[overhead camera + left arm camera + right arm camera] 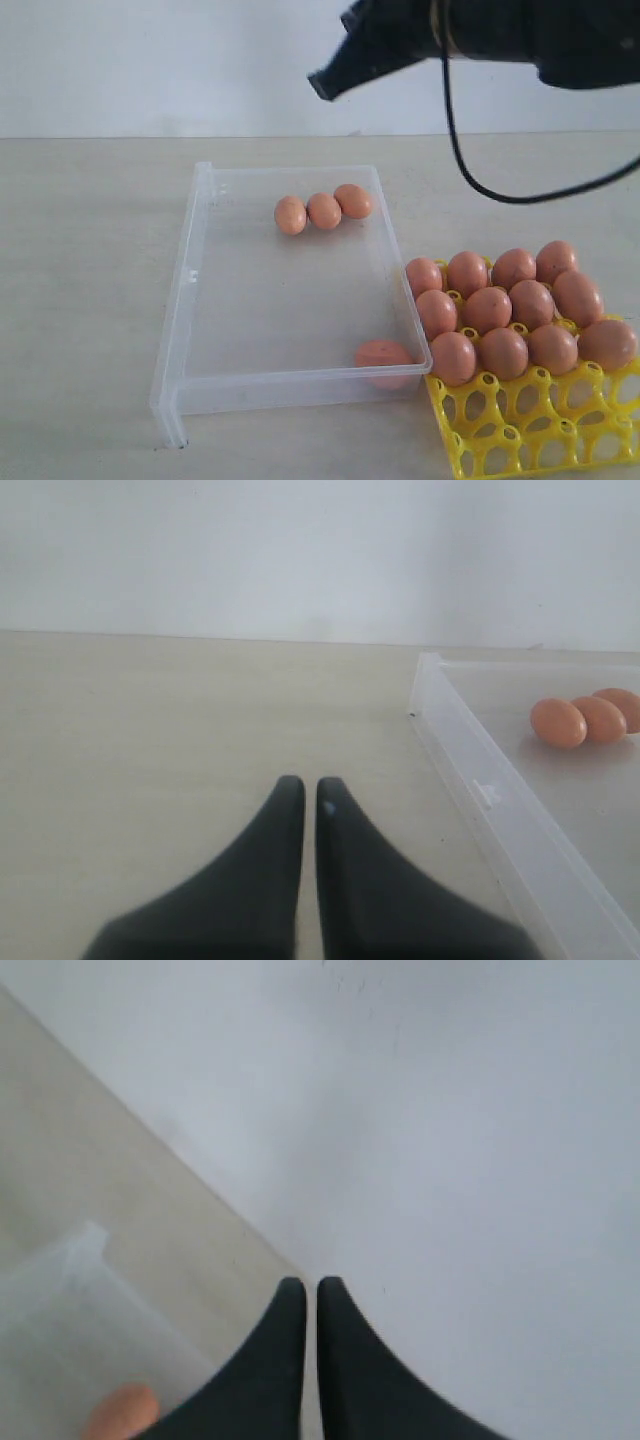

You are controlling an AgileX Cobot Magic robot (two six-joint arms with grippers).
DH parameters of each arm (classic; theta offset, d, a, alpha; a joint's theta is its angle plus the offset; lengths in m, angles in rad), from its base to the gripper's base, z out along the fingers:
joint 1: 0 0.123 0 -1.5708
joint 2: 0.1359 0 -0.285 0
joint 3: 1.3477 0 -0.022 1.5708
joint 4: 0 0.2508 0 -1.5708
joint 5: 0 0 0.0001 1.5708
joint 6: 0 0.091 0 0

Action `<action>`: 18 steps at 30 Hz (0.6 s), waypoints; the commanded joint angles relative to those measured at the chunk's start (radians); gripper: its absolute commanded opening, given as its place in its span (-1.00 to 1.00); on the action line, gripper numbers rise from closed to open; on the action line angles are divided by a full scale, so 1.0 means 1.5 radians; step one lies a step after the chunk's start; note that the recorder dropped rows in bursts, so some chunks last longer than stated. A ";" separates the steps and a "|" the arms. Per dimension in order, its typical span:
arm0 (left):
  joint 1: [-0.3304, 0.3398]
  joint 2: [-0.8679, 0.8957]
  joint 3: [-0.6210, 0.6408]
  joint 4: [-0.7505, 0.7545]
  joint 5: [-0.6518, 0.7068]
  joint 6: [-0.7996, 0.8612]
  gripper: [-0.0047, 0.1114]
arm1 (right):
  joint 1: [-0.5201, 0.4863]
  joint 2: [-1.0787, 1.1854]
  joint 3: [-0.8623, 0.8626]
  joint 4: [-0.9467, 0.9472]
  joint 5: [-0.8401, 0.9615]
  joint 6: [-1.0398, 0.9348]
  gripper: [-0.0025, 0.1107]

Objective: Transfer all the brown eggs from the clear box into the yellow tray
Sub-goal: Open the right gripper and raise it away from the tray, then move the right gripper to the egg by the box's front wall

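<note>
eggs: four left in box, three far, one by tray, which seats twelve | right gripper: pinched shut, empty, high above box, clear of eggs | left gripper: closed, empty, aside above bare table, out of the way

Legible text, labels, brands, numbers, signs: none. On clear box, yellow tray, brown eggs: no readable marking (visible surfaces plain).
</note>
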 commanded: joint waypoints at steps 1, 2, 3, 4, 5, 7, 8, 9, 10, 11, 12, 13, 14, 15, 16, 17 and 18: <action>0.002 -0.001 0.002 -0.002 -0.004 0.002 -0.85 | 0.019 0.071 -0.120 0.324 0.084 -0.256 -0.96; 0.002 -0.001 0.002 -0.002 -0.004 0.002 -0.85 | 0.019 0.090 -0.148 0.449 0.145 -0.381 -0.96; 0.002 -0.001 0.002 -0.002 -0.004 0.002 -0.85 | 0.019 0.122 -0.202 0.569 0.238 -0.608 -0.96; 0.002 -0.001 0.002 -0.002 -0.002 0.002 -0.85 | 0.019 0.149 -0.246 0.660 0.364 -0.746 -0.96; 0.002 -0.001 0.002 -0.002 -0.002 0.002 -0.85 | 0.017 0.186 -0.303 0.695 0.475 -0.840 -0.96; 0.002 -0.001 0.002 -0.002 -0.002 0.002 -0.85 | 0.006 0.255 -0.401 0.684 0.696 -0.902 -0.96; 0.002 -0.001 0.002 -0.002 -0.002 0.002 -0.85 | -0.007 0.275 -0.434 0.688 0.727 -0.889 -0.96; 0.002 -0.001 0.002 -0.002 -0.002 0.002 -0.85 | -0.019 0.282 -0.454 0.723 0.727 -0.859 -0.96; 0.002 -0.001 0.002 -0.002 -0.002 0.002 -0.85 | -0.032 0.282 -0.465 0.776 0.727 -0.853 -0.96; 0.002 -0.001 0.002 -0.002 -0.002 0.002 -0.85 | -0.043 0.278 -0.475 0.867 0.727 -0.886 -0.96; 0.002 -0.001 0.002 -0.002 -0.002 0.002 -0.85 | -0.053 0.275 -0.484 0.972 0.727 -0.956 -0.96; 0.002 -0.001 0.002 -0.002 -0.002 0.002 -0.85 | -0.059 0.273 -0.489 1.079 0.727 -1.040 -0.96; 0.002 -0.001 0.002 -0.002 -0.002 0.002 -0.85 | -0.061 0.273 -0.492 1.182 0.727 -1.113 -0.96; 0.002 -0.001 0.002 -0.002 -0.002 0.002 -0.85 | -0.061 0.273 -0.493 1.261 0.727 -1.166 -0.96; 0.002 -0.001 0.002 -0.002 -0.002 0.002 -0.85 | -0.061 0.279 -0.491 1.297 0.727 -1.191 -0.96; 0.002 -0.001 0.002 -0.002 -0.002 0.002 -0.85 | -0.058 0.282 -0.485 1.323 0.727 -1.191 -0.96; 0.002 -0.001 0.002 -0.002 -0.002 0.002 -0.85 | -0.053 0.291 -0.478 1.326 0.727 -1.190 -0.96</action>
